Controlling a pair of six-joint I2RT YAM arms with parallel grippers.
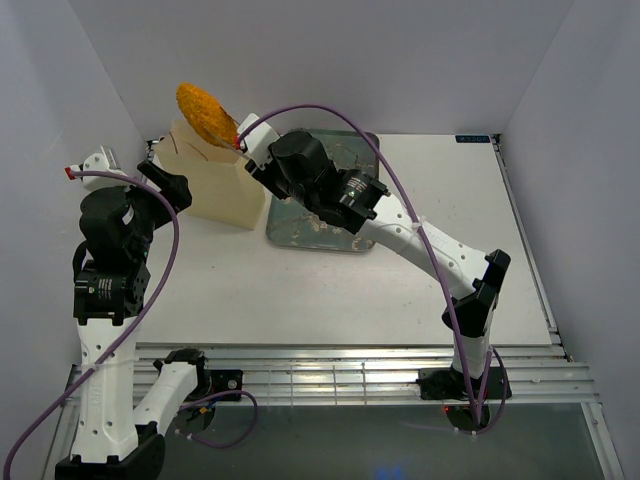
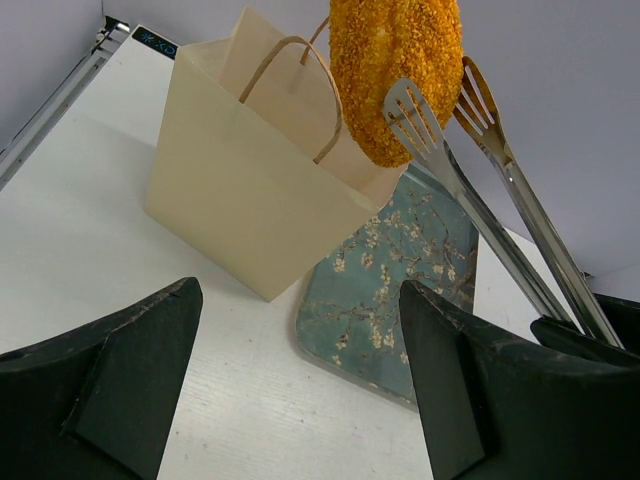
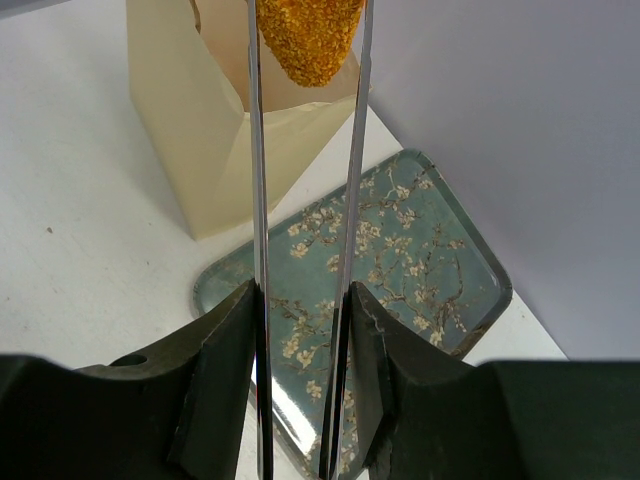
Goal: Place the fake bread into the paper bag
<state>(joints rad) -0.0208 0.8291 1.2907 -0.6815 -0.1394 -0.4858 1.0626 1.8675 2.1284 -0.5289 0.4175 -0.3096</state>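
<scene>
My right gripper [image 1: 262,160] [image 3: 302,340] is shut on a pair of metal tongs [image 3: 256,200] [image 2: 480,200]. The tongs pinch the big orange oval loaf [image 1: 206,112] [image 2: 395,70] [image 3: 308,35] and hold it in the air just above the open top of the cream paper bag [image 1: 215,185] [image 2: 240,190] [image 3: 190,130]. The bag stands upright with its cord handles up. My left gripper [image 1: 160,170] [image 2: 300,370] is open and empty, high over the table to the left of the bag. The other bread pieces do not show.
The floral grey-green tray [image 1: 300,225] [image 2: 400,290] [image 3: 420,260] lies flat right of the bag, touching or nearly touching its base; no bread shows on it. White walls close in on the left, back and right.
</scene>
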